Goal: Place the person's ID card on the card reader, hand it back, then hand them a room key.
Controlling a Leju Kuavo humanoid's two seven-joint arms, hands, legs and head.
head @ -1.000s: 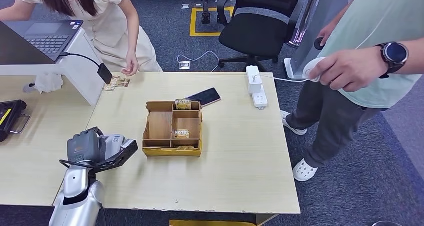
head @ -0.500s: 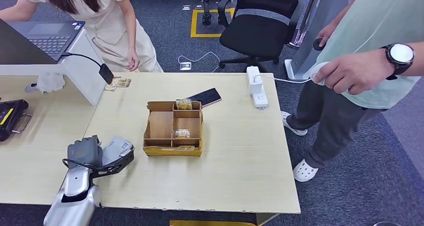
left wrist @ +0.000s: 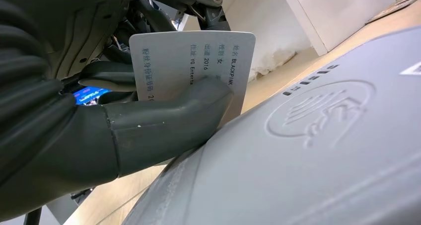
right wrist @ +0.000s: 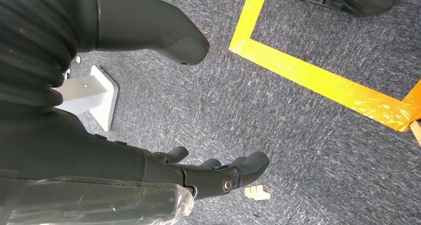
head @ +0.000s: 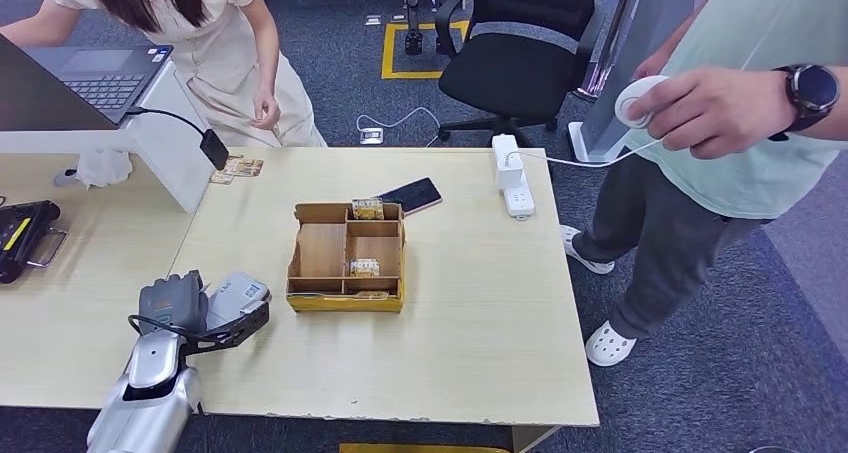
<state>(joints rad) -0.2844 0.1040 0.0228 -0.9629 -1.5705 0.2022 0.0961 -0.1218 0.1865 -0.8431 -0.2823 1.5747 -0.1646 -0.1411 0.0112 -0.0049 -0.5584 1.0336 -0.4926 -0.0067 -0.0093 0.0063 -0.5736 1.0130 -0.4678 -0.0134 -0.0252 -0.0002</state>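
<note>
Over the reader (left wrist: pixel 317 150) your left hand (head: pixel 175 303) pinches the ID card (left wrist: pixel 198 66); your right hand (right wrist: pixel 149 135) hangs loose, fingers apart, holding nothing.

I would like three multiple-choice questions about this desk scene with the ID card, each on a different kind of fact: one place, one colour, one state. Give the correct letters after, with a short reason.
1. Where does the black phone lie?
A. on the table just behind the wooden box
B. on the laptop
C. on the floor

2. What colour is the tape on the carpet below the right robot hand?
A. red
B. yellow
C. white

3. What is the left robot hand doing with the ID card?
A. it has none
B. it lets the card lie flat and free
C. it holds the card at the grey card reader

Answers: 1 A, the head view shows the phone on the table beside the wooden box, at its far edge. 2 B, the right wrist view shows a yellow strip. 3 C, the left wrist view shows the thumb pressed on the card, right above the reader.
</note>
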